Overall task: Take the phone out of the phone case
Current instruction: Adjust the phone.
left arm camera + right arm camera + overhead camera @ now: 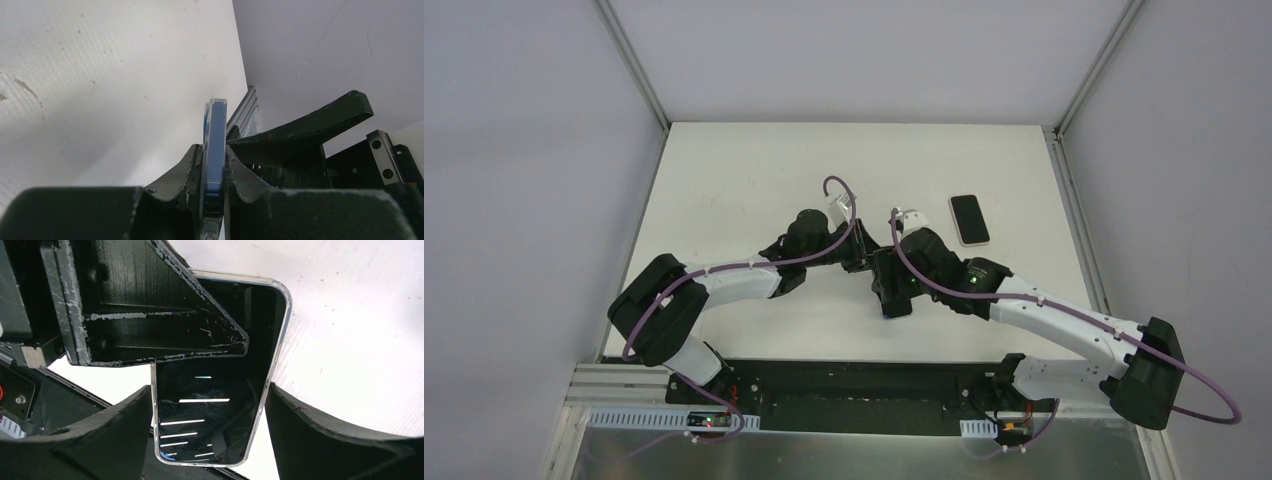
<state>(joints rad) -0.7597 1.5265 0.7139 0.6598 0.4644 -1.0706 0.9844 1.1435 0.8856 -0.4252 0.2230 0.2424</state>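
While your left claw (214, 156) clamps the phone (210, 432), not yet out of its case (216, 101), over the tabletop (744, 180), your right claw (208, 390) pinches its long edges. Next, pry a case corner free.

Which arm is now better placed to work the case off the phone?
Right, probably. The left gripper is shut on the cased phone, holding it. The right gripper is closed on the phone's long edges, holding it too.
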